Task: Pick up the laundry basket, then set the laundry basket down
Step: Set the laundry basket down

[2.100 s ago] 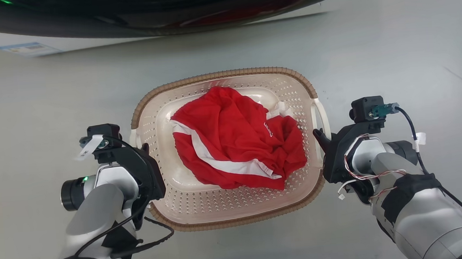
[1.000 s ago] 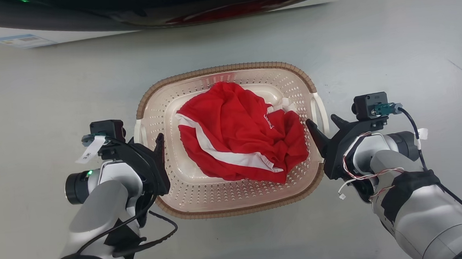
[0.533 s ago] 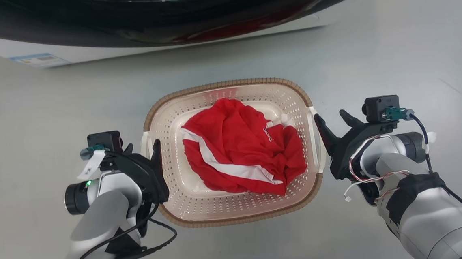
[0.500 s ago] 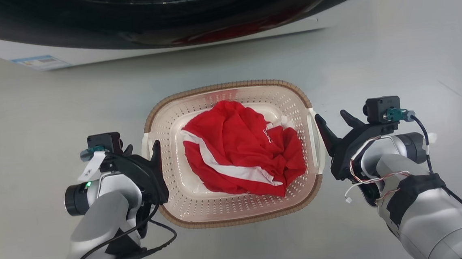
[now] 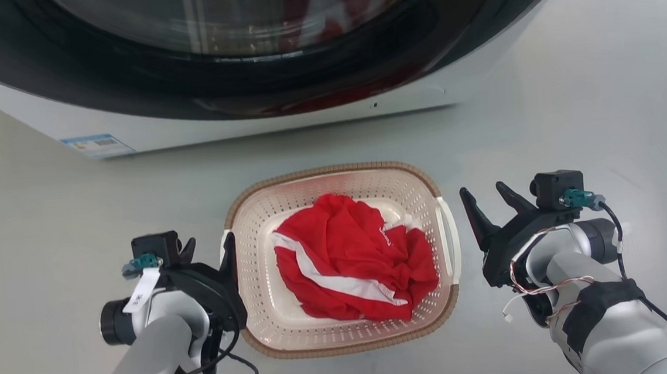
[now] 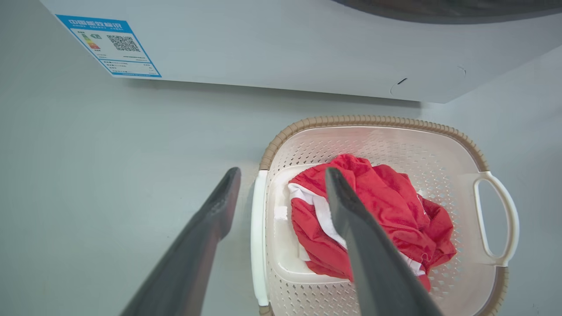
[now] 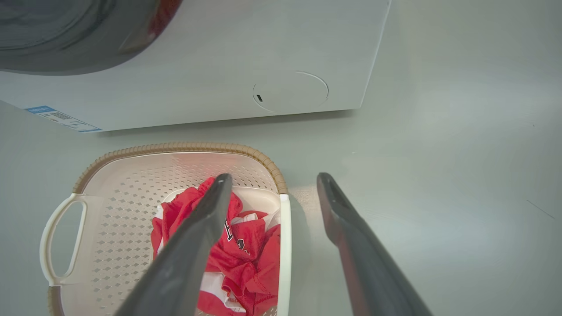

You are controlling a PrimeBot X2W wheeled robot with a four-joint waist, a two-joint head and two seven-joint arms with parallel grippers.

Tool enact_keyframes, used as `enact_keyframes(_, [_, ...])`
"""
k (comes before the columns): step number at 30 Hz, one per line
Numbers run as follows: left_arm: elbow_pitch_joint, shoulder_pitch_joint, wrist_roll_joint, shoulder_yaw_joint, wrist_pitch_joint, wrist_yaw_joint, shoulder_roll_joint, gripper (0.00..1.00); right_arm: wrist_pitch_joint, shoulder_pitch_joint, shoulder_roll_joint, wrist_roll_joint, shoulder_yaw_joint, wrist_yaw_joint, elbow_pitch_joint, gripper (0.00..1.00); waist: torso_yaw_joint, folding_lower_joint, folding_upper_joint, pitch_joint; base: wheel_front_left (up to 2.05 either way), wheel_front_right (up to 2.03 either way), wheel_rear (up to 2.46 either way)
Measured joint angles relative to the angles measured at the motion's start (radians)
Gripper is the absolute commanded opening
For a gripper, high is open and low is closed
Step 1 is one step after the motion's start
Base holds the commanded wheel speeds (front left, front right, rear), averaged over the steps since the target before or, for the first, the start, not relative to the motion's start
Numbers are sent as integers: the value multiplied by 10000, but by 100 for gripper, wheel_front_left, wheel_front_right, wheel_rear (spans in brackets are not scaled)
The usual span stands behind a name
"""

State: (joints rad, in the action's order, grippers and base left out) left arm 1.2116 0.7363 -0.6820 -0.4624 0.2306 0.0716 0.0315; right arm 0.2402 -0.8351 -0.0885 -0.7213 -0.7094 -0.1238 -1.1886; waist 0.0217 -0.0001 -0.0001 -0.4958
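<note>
Laundry basket lies between both claws: left gripper, fingers spread and empty, overlaps its left edge; right gripper, likewise spread and empty, hangs just beside its right edge.

The white washing machine is cut off at the top edge. A crumpled red garment hides most of the floor of the cream perforated plastic laundry basket.

Bright, even, seemingly overhead light casts soft shadows on the floor; wrist views bow at the edges.
</note>
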Motion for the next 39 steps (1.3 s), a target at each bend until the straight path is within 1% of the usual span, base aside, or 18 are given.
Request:
enact_keyframes(10, [-587, -549, 117, 13, 188, 6, 35, 100, 88, 573, -345, -23, 326, -8, 600, 100, -59, 0, 0, 1117, 0, 0, 0])
enact_keyframes(17, [-1463, -1003, 245, 228, 190, -25, 337, 100, 88, 1109, -600, -176, 863, -8, 1521, 100, -84, 0, 1, 1903, 0, 0, 0])
enact_keyframes(22, [-2314, -1407, 621, 357, 190, -334, 566, 100, 90, 1507, -782, 90, 1099, 115, 2320, 100, -65, 0, 0, 2441, 0, 0, 0])
enact_keyframes(25, [-2871, -1744, 790, 407, 190, -468, 715, 100, 90, 1790, -920, 291, 1260, 288, 2863, 100, -41, -1, 1, 2753, 0, 0, 0])
enact_keyframes(30, [-3912, -2383, 1187, 531, 190, -823, 924, 100, 90, 2396, -1145, 614, 1513, 652, 3862, 100, 5, -1, 0, 3231, 0, 0, 0])
enact_keyframes(39, [-6199, -3625, 1856, 711, 190, -1342, 1277, 100, 92, 3636, -1532, 1296, 1981, 1331, 5916, 100, 31, 0, 0, 3876, 0, 0, 0])
